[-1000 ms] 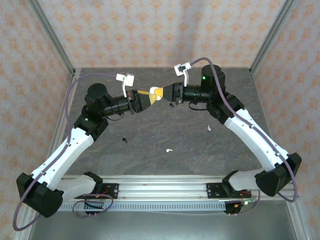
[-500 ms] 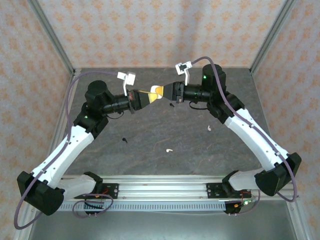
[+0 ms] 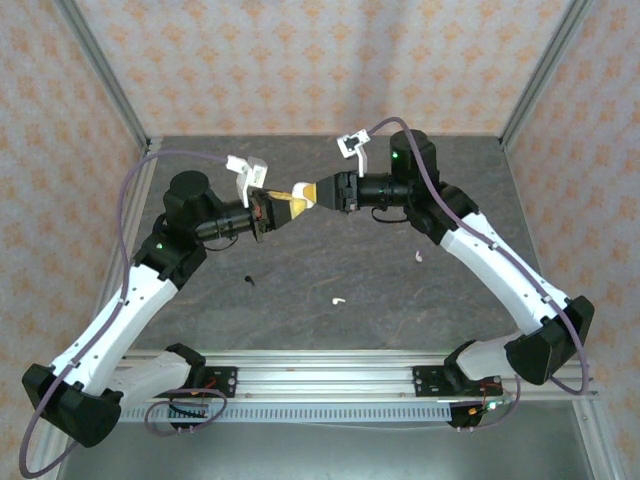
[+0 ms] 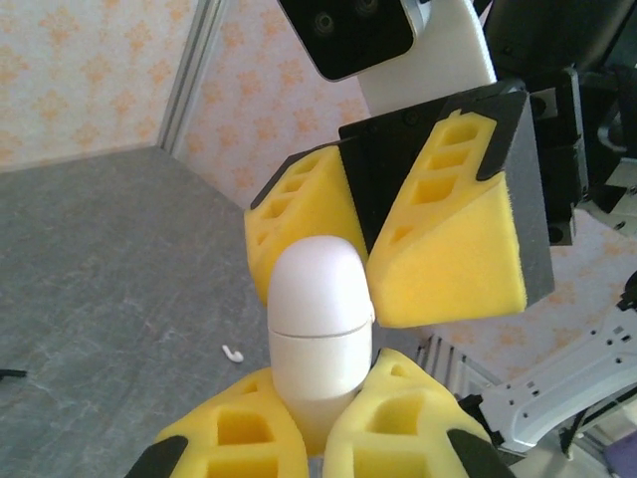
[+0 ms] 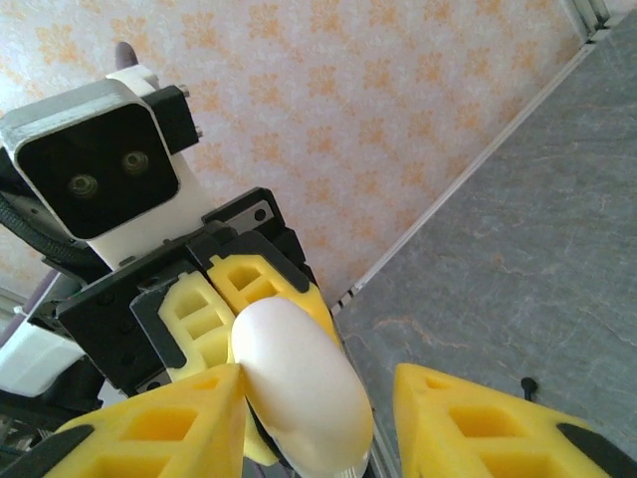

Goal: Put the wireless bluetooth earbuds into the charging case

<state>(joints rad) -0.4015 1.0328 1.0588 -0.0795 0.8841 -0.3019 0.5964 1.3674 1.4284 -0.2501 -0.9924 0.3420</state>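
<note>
1. We are watching both arms meeting in mid-air over the counter (image 3: 300, 260), with the white charging case (image 4: 318, 309) sitting between them, well clear of the surface.
2. The left gripper (image 4: 317, 398) is clenching the case by its lower body, yellow pads pressing on either side below the lid seam.
3. The right gripper (image 5: 314, 418) is standing released. One pad is brushing the domed end and the other is showing a clear gap beside it.
4. Here is the relation that matters. The case's long axis is running along the line between the two grippers, base buried in the left one, rounded lid end pointing straight into the right one's spread jaws.
5. The lid is looking closed, the seam reading as a thin unbroken line, so we are judging that the case is not ready to take anything yet.
6. The wireless bluetooth earbuds are lying down on the counter, well apart from the case: a white earbud (image 3: 340, 298) near the middle front, a second white earbud (image 3: 417, 256) beside the right arm's forearm, a black earbud (image 3: 249, 279) on the left arm's side, and a second black earbud under the right gripper.
7. We are reckoning the free right gripper is the one to act, since the lid end is facing it and the second black earbud is lying nearest it.
8. The risk we are seeing is the smooth dome slipping or twisting in the left gripper's hold if the lid is pushed off-axis.
</note>
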